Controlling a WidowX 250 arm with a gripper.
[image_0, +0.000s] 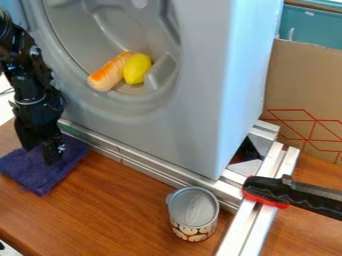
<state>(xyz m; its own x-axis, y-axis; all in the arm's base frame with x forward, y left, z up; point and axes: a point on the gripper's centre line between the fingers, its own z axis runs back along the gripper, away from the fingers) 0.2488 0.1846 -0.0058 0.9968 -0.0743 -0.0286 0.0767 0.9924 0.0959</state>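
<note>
At the left, the black gripper (40, 154) hangs over a purple cloth (40, 172) on the wooden bench (113, 205) — whether it is open or closed, I cannot tell. Rightward, a bread roll (110, 73) and a yellow lemon (137, 69) lie side by side in the grey housing's (200, 100) round hollow. An upright can (194, 214) stands nearer — then a black-and-red clamp (266, 191) at right, on metal rails (242, 227).

A yellow oval lemon (137, 69) and long orange-tan bread roll (107, 75) lie in a grey plastic drum (67, 30); a round metal can (193, 212) stands near silver metal rails (252, 225) under a black-and-red clamp (270, 190).
</note>
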